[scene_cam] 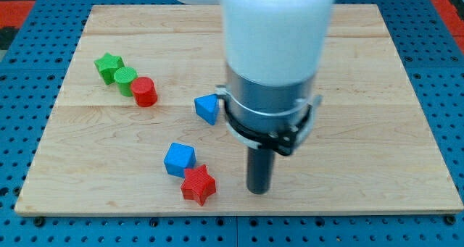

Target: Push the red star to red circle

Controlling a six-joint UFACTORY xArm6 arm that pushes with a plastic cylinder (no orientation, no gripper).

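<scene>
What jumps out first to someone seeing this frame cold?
The bulky white and grey arm body fills the view's top centre, ending in a dark rod whose tip rests just to the right of the red star, with a small gap. A blue cube touches the star's upper left. Far off at the view's left, the red circle sits beside a green cylinder and green star.

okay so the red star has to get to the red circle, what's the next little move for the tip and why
Probably slide my tip down and slightly left, to get below and right of the red star. The red circle lies up and left of the star, so the push must come from the opposite side. The blue cube touches the star's upper left and may get shoved along.
</scene>
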